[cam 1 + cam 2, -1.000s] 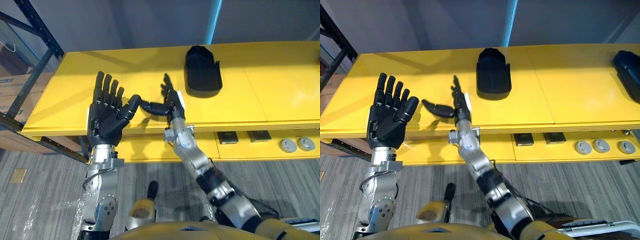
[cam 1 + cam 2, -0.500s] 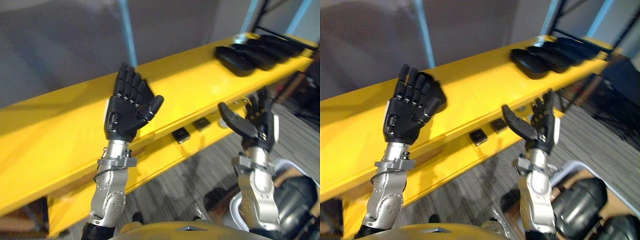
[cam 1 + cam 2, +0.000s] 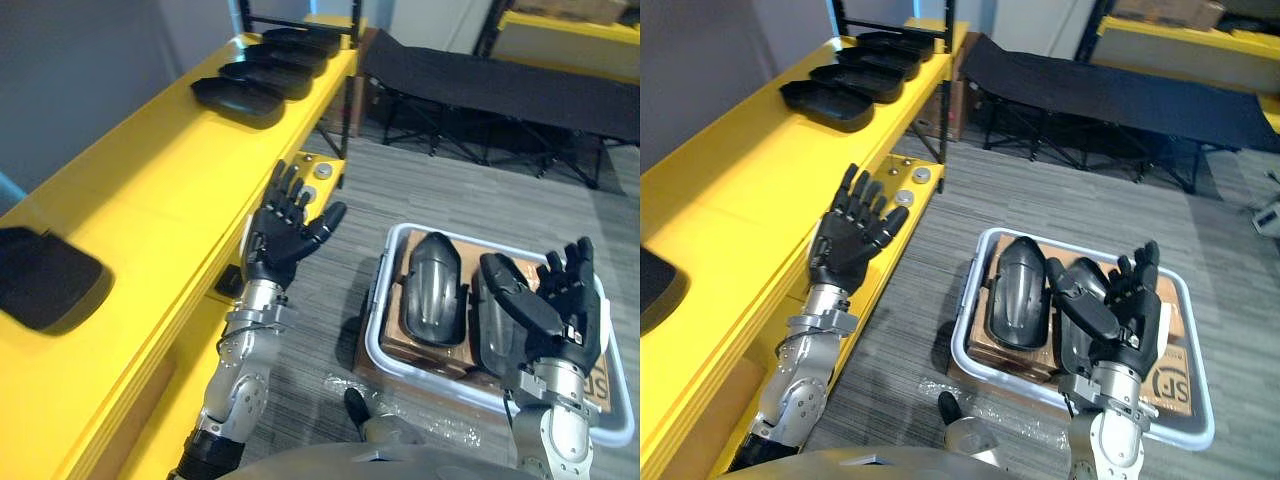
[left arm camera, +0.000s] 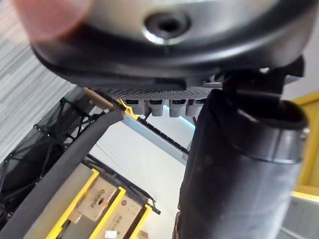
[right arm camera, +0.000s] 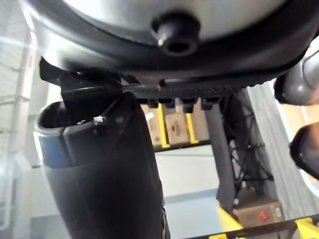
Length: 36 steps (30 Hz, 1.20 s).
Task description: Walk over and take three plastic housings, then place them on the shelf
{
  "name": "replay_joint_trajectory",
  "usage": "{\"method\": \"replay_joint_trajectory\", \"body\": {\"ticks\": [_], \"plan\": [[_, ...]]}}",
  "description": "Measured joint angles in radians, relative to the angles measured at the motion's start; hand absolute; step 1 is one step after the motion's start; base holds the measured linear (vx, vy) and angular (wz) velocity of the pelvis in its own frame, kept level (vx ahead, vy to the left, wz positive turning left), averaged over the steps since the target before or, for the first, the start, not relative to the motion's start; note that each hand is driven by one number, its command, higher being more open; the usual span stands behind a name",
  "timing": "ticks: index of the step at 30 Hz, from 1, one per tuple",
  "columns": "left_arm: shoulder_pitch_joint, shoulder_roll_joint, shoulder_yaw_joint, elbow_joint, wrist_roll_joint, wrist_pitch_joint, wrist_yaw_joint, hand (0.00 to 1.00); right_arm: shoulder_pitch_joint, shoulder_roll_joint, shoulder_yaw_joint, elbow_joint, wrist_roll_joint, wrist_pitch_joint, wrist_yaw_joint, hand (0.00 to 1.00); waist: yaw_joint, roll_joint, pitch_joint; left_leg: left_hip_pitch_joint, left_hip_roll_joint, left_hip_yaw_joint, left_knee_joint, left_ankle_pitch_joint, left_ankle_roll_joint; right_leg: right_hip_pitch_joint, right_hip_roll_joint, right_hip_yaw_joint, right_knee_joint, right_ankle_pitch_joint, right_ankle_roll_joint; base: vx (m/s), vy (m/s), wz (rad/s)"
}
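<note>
Well, from the head camera I see a long yellow shelf (image 3: 150,170) running along the left side, from near me to the far end of the room, with grey striped carpet (image 3: 450,200) covering the floor to its right. At the far right stands a black folding cot (image 3: 480,80), and beyond it there is more yellow racking (image 3: 570,25). On the shelf top, a row of black plastic housings (image 3: 265,70) lies close together at the far end, and one more black housing (image 3: 45,280) sits alone at the near left, well apart from that row. Two round grey fittings (image 3: 908,187) show on the shelf's lower ledge, just past my left hand (image 3: 280,235). That hand is raised beside the shelf's edge, with its fingers straight and spread and nothing in it. On the floor at the near right sits a white bin (image 3: 377,300) with a cardboard box (image 3: 400,350) inside it. Two black housings lie side by side on top of that box: the left one (image 3: 435,290) is in plain sight, while the right one (image 3: 495,330) is partly covered by my right hand (image 3: 565,320). That hand hangs above the bin, with its palm turned inward, its fingers extended and spread, and nothing in it.
</note>
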State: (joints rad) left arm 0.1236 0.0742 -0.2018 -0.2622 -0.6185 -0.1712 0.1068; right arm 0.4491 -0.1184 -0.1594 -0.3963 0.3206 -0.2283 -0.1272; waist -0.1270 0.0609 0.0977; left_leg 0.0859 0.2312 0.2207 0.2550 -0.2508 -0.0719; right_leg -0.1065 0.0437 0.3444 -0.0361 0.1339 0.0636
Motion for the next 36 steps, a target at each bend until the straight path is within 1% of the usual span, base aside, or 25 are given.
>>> {"method": "replay_joint_trajectory", "body": {"ticks": [1,4,8,12,14,16,17,18,19,20,21,22,23,24,25,27,28,29,30,31,32,33,34,35,36], "plan": [[0.031,0.001,0.027,-0.018,-0.003,0.0,-0.008,1.0,-0.037,-0.036,0.014,0.023,0.001,-0.005,0.007,1.0,0.011,0.024,-0.008,-0.007,-0.012,-0.067,0.031,-0.024,0.005,-0.006,0.01,0.03,0.003,0.007,0.009,-0.01,0.17,-0.98],[0.037,0.001,0.083,-0.026,-0.013,0.0,-0.024,1.0,-0.117,-0.053,0.027,0.106,0.0,-0.018,0.006,1.0,0.03,0.034,-0.003,-0.009,-0.039,-0.076,0.035,-0.049,-0.01,-0.018,-0.007,0.031,0.005,0.019,0.028,-0.04,0.166,-0.25],[0.042,0.005,0.101,-0.024,-0.017,0.0,-0.01,1.0,-0.127,-0.038,0.097,0.126,0.0,-0.023,-0.014,1.0,0.053,-0.007,0.03,-0.064,-0.077,-0.135,0.069,-0.079,-0.014,-0.041,-0.051,-0.027,0.027,0.02,0.048,-0.12,0.119,0.33],[0.041,0.005,0.098,-0.024,0.01,0.0,-0.039,1.0,-0.13,-0.026,0.141,0.135,0.001,-0.024,-0.006,1.0,0.068,-0.007,0.093,-0.074,-0.106,-0.168,0.153,-0.096,-0.009,-0.072,-0.062,-0.053,0.176,-0.011,0.055,-0.15,0.074,0.19],[0.039,0.013,0.096,-0.024,0.007,0.001,-0.068,1.0,-0.136,0.002,0.149,0.163,0.004,-0.033,0.018,1.0,0.071,-0.024,0.117,-0.059,-0.124,-0.159,0.181,-0.105,0.001,-0.053,-0.078,-0.057,0.189,-0.009,0.059,-0.18,0.083,-0.11],[0.04,0.051,0.096,-0.027,0.013,0.024,-0.094,1.0,-0.136,0.029,0.17,0.179,0.085,-0.051,0.066,1.0,0.078,-0.056,0.138,-0.057,-0.145,-0.138,0.227,-0.108,0.02,-0.032,-0.111,-0.086,0.152,0.037,0.114,-0.26,0.049,-0.36],[0.044,0.059,0.099,-0.027,0.014,0.037,-0.1,1.0,-0.17,0.024,0.19,0.2,0.101,-0.068,0.083,1.0,0.088,-0.038,0.143,-0.076,-0.115,-0.108,0.23,-0.101,0.032,-0.034,-0.112,-0.09,0.09,0.116,0.137,-0.38,0.013,-0.76],[0.045,0.064,0.101,-0.024,0.025,0.057,-0.108,1.0,-0.231,0.024,0.228,0.232,0.102,-0.085,0.092,1.0,0.1,-0.024,0.152,-0.091,-0.088,-0.07,0.221,-0.077,0.032,-0.074,-0.11,-0.182,0.194,0.095,0.075,-0.45,0.006,-0.81],[0.054,0.063,0.103,-0.021,0.021,0.068,-0.11,1.0,-0.289,0.016,0.273,0.26,0.101,-0.091,0.092,1.0,0.102,-0.009,0.147,-0.111,-0.066,-0.056,0.194,-0.038,0.03,-0.129,-0.132,-0.251,0.427,-0.048,-0.01,-0.33,0.014,-0.65],[0.058,0.063,0.102,-0.02,0.015,0.07,-0.115,1.0,-0.315,0.011,0.294,0.273,0.099,-0.095,0.091,1.0,0.105,0.004,0.149,-0.112,-0.055,-0.055,0.175,-0.017,0.026,-0.147,-0.151,-0.272,0.516,-0.094,-0.021,-0.28,-0.039,-0.43],[0.068,0.059,0.101,-0.02,-0.013,0.07,-0.143,1.0,-0.36,0.006,0.354,0.296,0.077,-0.102,0.077,1.0,0.124,0.008,0.15,-0.116,-0.026,-0.052,0.128,0.021,0.016,-0.145,-0.207,-0.3,0.648,-0.14,-0.052,-0.19,-0.089,-0.34],[0.073,0.06,0.096,-0.02,-0.02,0.069,-0.162,1.0,-0.379,0.008,0.386,0.313,0.064,-0.107,0.068,1.0,0.135,0.015,0.152,-0.122,-0.011,-0.058,0.104,0.038,0.005,-0.133,-0.244,-0.307,0.687,-0.147,-0.062,-0.2,-0.198,-0.31],[0.078,0.063,0.098,-0.02,-0.022,0.068,-0.182,1.0,-0.399,0.014,0.43,0.338,0.04,-0.107,0.056,1.0,0.147,0.005,0.145,-0.141,0.01,-0.073,0.08,0.065,-0.012,-0.104,-0.294,-0.313,0.709,-0.147,-0.063,-0.13,-0.216,-0.13],[0.079,0.064,0.096,-0.02,-0.021,0.068,-0.191,1.0,-0.402,0.016,0.444,0.349,0.036,-0.107,0.054,1.0,0.154,0.001,0.141,-0.153,0.017,-0.082,0.071,0.077,-0.023,-0.09,-0.313,-0.311,0.708,-0.147,-0.063,-0.13,-0.329,-0.02],[0.083,0.068,0.095,-0.02,-0.03,0.069,-0.226,1.0,-0.403,0.019,0.463,0.364,0.028,-0.101,0.036,1.0,0.158,-0.006,0.133,-0.177,0.041,-0.096,0.061,0.099,-0.058,-0.045,-0.341,-0.309,0.672,-0.146,-0.061,-0.1,-0.426,0.04],[0.083,0.094,0.081,-0.02,-0.047,0.07,-0.261,1.0,-0.396,0.029,0.465,0.38,0.003,-0.076,0.007,1.0,0.156,-0.036,0.109,-0.211,0.066,-0.115,0.056,0.132,-0.109,0.034,-0.358,-0.316,0.517,-0.107,0.001,-0.09,-0.496,-0.02],[0.083,0.101,0.066,-0.019,-0.058,0.082,-0.269,1.0,-0.39,0.028,0.457,0.386,-0.001,-0.052,-0.003,1.0,0.152,-0.056,0.088,-0.222,0.082,-0.12,0.05,0.156,-0.148,0.089,-0.351,-0.348,0.421,-0.214,0.15,-0.06,-0.52,-0.31],[0.083,0.096,0.045,-0.013,-0.058,0.092,-0.269,1.0,-0.379,0.015,0.44,0.385,-0.001,-0.026,-0.009,1.0,0.148,-0.045,0.075,-0.221,0.106,-0.119,0.017,0.196,-0.176,0.101,-0.335,-0.378,0.38,-0.299,0.196,-0.03,-0.517,-0.34],[0.083,0.085,0.027,-0.009,-0.058,0.094,-0.268,1.0,-0.373,0.003,0.426,0.385,-0.001,-0.012,-0.008,1.0,0.142,-0.034,0.072,-0.22,0.115,-0.126,-0.003,0.215,-0.176,0.099,-0.325,-0.391,0.375,-0.334,0.198,-0.03,-0.545,-0.2],[0.084,0.058,-0.019,0.001,-0.058,0.111,-0.268,1.0,-0.346,-0.029,0.392,0.384,0.0,0.019,-0.001,1.0,0.116,-0.003,0.065,-0.22,0.132,-0.155,-0.039,0.258,-0.166,0.097,-0.301,-0.409,0.383,-0.379,0.185,-0.03,-0.466,0.18],[0.087,0.035,-0.069,0.01,-0.062,0.128,-0.269,1.0,-0.298,-0.071,0.338,0.384,-0.001,0.046,0.007,1.0,0.094,0.025,0.061,-0.222,0.144,-0.177,-0.055,0.311,-0.123,0.099,-0.282,-0.43,0.402,-0.387,0.171,-0.04,-0.411,0.27],[0.091,0.032,-0.087,0.01,-0.071,0.134,-0.275,1.0,-0.269,-0.086,0.314,0.384,-0.001,0.054,0.01,1.0,0.089,0.03,0.059,-0.223,0.144,-0.179,-0.052,0.339,-0.09,0.103,-0.28,-0.44,0.409,-0.39,0.165,-0.03,-0.263,0.23],[0.109,0.028,-0.106,0.006,-0.087,0.135,-0.295,1.0,-0.213,-0.104,0.278,0.374,0.0,0.057,0.014,1.0,0.08,0.03,0.059,-0.225,0.143,-0.173,-0.038,0.39,-0.02,0.113,-0.278,-0.458,0.409,-0.393,0.153,-0.05,-0.231,0.09],[0.128,0.023,-0.108,-0.003,-0.088,0.135,-0.311,1.0,-0.153,-0.116,0.253,0.337,0.003,0.059,0.016,1.0,0.072,0.023,0.062,-0.232,0.137,-0.169,-0.027,0.413,0.007,0.121,-0.279,-0.472,0.394,-0.402,0.127,-0.05,-0.183,0.03],[0.132,0.023,-0.108,-0.004,-0.088,0.134,-0.318,1.0,-0.129,-0.119,0.242,0.317,0.007,0.059,0.021,1.0,0.071,0.025,0.061,-0.232,0.123,-0.173,-0.021,0.399,-0.011,0.121,-0.286,-0.478,0.385,-0.41,0.113,-0.07,-0.1,-0.15]]}}
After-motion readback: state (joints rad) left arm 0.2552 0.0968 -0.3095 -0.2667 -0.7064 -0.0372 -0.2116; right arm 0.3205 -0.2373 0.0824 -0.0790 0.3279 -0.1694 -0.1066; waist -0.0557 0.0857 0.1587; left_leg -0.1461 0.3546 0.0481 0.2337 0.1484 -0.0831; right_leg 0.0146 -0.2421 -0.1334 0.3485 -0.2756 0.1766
